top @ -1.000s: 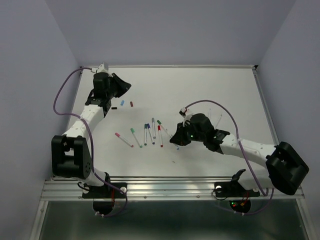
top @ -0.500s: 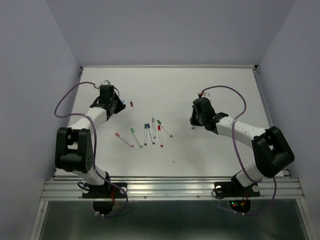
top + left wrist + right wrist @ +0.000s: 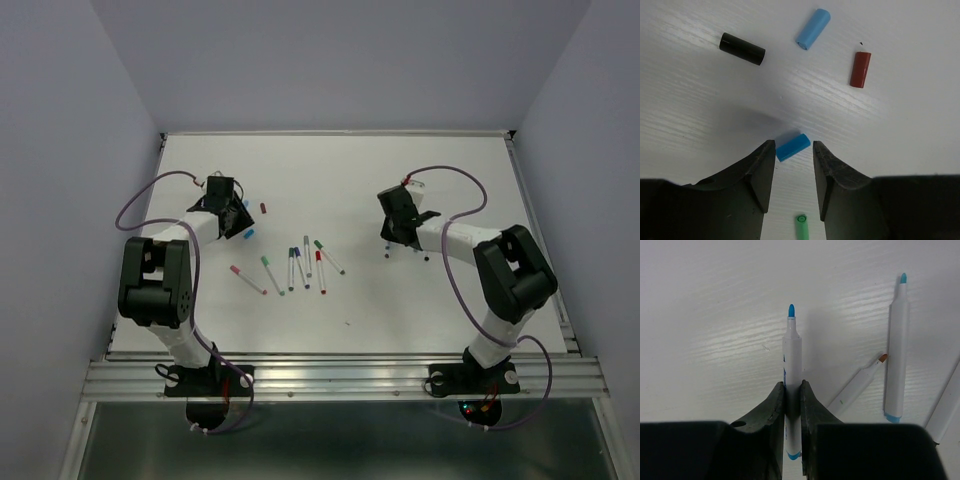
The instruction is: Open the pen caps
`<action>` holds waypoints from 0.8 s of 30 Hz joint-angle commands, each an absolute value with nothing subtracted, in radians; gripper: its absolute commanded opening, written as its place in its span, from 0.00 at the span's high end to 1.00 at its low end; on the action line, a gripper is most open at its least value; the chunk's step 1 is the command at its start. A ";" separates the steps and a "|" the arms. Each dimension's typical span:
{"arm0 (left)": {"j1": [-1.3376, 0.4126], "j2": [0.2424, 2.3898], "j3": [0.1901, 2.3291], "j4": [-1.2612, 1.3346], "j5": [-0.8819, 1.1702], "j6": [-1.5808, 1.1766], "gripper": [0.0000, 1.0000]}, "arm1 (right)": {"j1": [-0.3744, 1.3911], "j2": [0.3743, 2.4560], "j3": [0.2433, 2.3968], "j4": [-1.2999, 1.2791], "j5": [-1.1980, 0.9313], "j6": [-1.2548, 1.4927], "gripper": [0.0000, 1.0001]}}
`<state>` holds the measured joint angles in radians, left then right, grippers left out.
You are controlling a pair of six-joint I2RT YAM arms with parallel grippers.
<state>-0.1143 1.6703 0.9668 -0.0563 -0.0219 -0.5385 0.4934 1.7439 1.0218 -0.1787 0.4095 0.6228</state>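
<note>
Nearest the bases: seven capped pens (image 3: 292,270) in a loose fan mid-bench (image 3: 350,180), long axes roughly near-far, coloured caps on the far ends. The fan sits between the arms, to the right of the left tool and left of the right tool, and nearer the bases than both. The pink-capped pen (image 3: 248,278) is closest to the left arm, and the end green-capped pen (image 3: 330,257) is closest to the right arm. Right tool (image 3: 792,384) is clamped on a bare light-blue-tipped pen (image 3: 792,352), barrel in line with the fingers, tip pointing away. Other uncapped pens (image 3: 896,340) lie just right of it, so I read this as the drop-off pile. Left tool (image 3: 793,143) is parted narrowly, blue cap (image 3: 793,148) lying crosswise in the gap at the tips. It looks loose rather than pinched, though I'm not certain. Green cap (image 3: 801,226) shows low between the fingers; beyond are black cap (image 3: 742,48) and red cap (image 3: 860,69), with light-blue cap (image 3: 813,29) farthest. Next grab likely needs both tools swinging inward to the fan and closing across a barrel and its cap.
</note>
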 commanded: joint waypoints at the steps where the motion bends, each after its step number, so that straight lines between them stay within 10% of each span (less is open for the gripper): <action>1: -0.114 1.681 1.008 -0.057 -0.041 -0.522 0.52 | 0.480 1.764 1.083 -0.183 0.479 0.675 0.86; 12: -0.115 1.574 1.009 -0.064 -0.026 -0.515 0.13 | 0.469 1.815 1.115 -0.250 0.512 0.713 0.72; 15: -0.114 1.504 1.002 -0.067 -0.023 -0.514 0.01 | 0.469 1.812 1.138 -0.267 0.508 0.704 0.54; 24: -0.114 1.287 0.948 -0.075 -0.009 -0.511 0.01 | 0.469 1.678 1.137 -0.217 0.291 0.436 0.24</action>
